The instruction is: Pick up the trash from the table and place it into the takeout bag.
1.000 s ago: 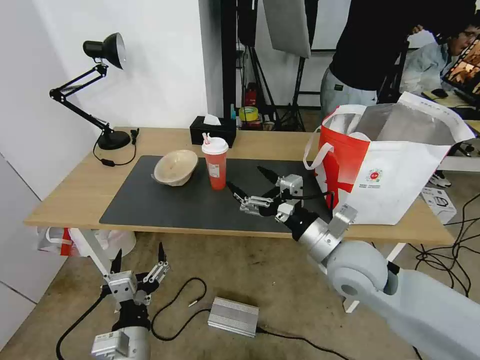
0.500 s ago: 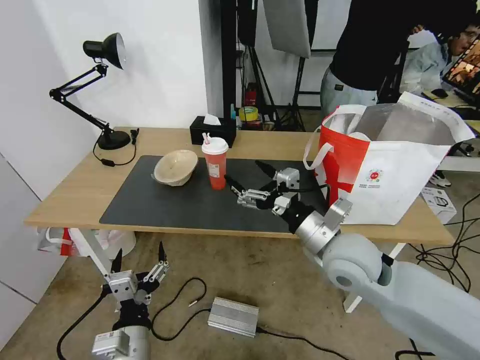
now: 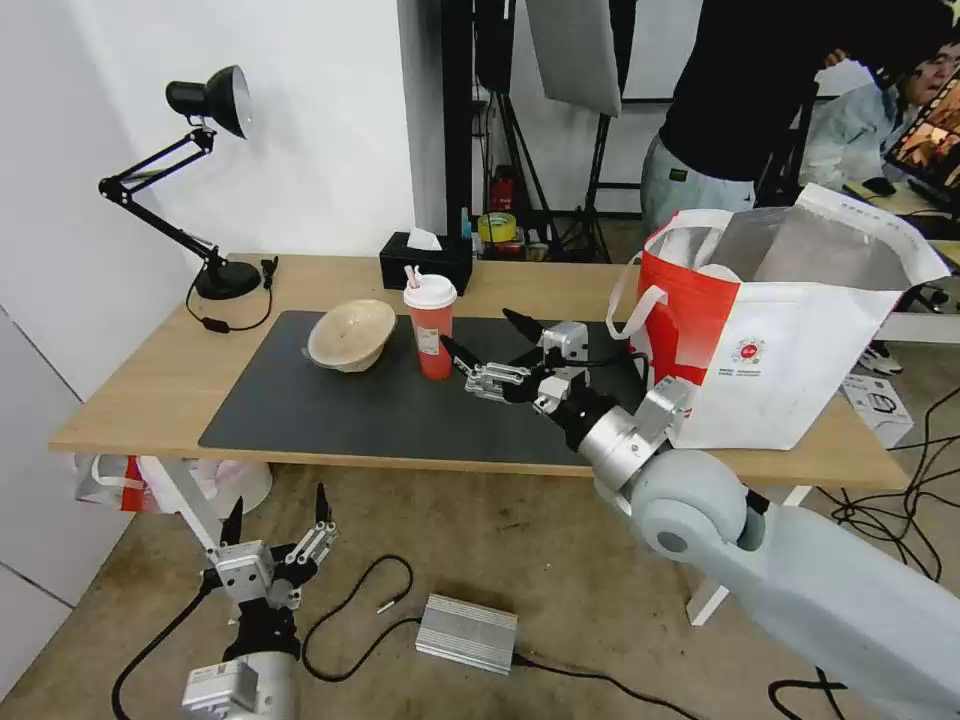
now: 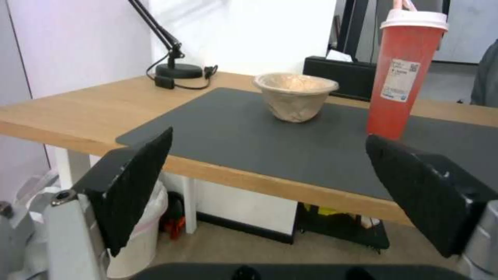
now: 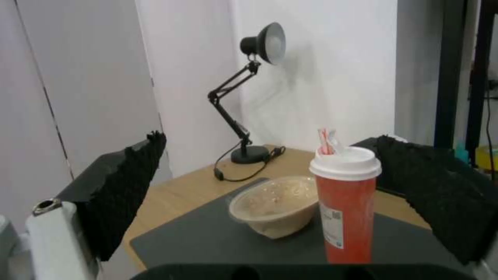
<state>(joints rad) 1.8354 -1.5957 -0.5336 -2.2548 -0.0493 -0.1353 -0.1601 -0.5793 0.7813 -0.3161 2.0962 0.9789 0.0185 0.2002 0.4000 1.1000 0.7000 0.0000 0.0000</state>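
On the dark grey mat (image 3: 360,410) of the table (image 3: 150,375) stand two pieces of trash: a red drink cup (image 3: 431,335) with white lid and straw, and to its left a beige paper bowl (image 3: 350,335). My right gripper (image 3: 478,331) hovers open over the mat just right of the cup, fingers spread and empty. From the right wrist, the cup (image 5: 345,206) and bowl (image 5: 275,206) sit ahead between the black fingers (image 5: 130,182). The takeout bag (image 3: 790,350) stands open at the table's right end. My left gripper (image 3: 278,503) hangs open in front of the table's front edge, a little above the table top.
A black desk lamp (image 3: 212,100) and its cord occupy the back left corner. A black tissue box (image 3: 425,262) sits behind the cup. A silver box (image 3: 467,632) and cables lie on the floor. A red-and-white plastic bag (image 3: 110,480) hangs under the table's left end.
My right gripper has moved left across the mat toward the red cup, staying open. The left arm, cup, bowl and bag have not moved.
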